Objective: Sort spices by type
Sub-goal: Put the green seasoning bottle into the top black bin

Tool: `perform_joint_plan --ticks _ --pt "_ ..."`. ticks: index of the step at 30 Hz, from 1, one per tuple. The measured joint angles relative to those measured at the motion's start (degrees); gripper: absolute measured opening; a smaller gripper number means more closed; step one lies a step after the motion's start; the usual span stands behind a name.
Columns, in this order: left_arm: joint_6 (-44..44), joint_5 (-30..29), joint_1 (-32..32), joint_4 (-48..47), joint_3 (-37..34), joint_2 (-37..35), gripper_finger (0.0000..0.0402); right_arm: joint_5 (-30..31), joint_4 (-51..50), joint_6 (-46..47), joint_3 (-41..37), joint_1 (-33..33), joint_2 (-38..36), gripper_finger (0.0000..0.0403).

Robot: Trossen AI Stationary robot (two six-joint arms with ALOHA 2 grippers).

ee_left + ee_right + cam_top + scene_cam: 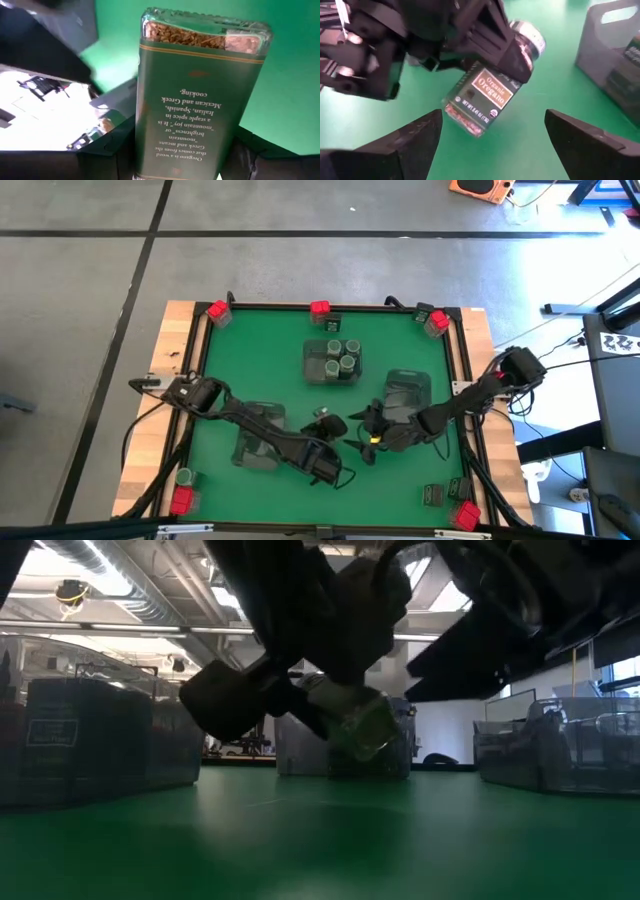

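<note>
Hanging tilted above the green mat, the oregano jar (487, 95) sits clamped in the left gripper (322, 425), lifted clear of the table (180, 330) near the middle of its front half; the low view shows plain air between the jar (350, 720) and the mat beneath it. In the left wrist view the jar (200, 95) runs straight out between the two dark fingers, its glass end full of brown flakes. Just beside it, facing it across a small gap, the right gripper (372, 435) is spread wide with nothing between its fingers (405, 145), and the jar lies beyond their tips without touching them. Open mat lies in front of and between the two grippers, toward the front edge. A grey tray (258, 435) sits under the left arm's forearm, another tray (408, 392) just behind the right gripper, and a third tray (330, 362) farther back at centre holds several round grey-green jars (340, 356). Red boxes (320, 308) sit along the back rim and at the corners, with one (180, 500) at the front left next to a lone round jar (184, 476), and a dark tin (433, 495) near the front right corner. The left arm reaches in from the left edge, bent low across the mat; the right arm comes in from the right edge, angled down toward the middle.
</note>
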Motion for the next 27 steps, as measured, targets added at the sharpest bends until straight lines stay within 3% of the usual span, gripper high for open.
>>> perform_joint_plan --ticks 5,10,27 --pt "2.1 -0.7 -0.5 0.4 0.0 -0.1 0.0204 -2.2 3.9 0.1 0.9 -1.0 5.0 0.0351" --pt "2.1 -0.9 -0.7 0.9 0.0 -0.2 0.0204 -5.4 5.9 5.2 2.5 -1.0 5.3 0.0351" --pt "6.8 -5.3 -1.7 4.0 0.0 -0.3 0.0204 -7.0 1.1 13.8 4.7 -2.2 7.7 0.0351"
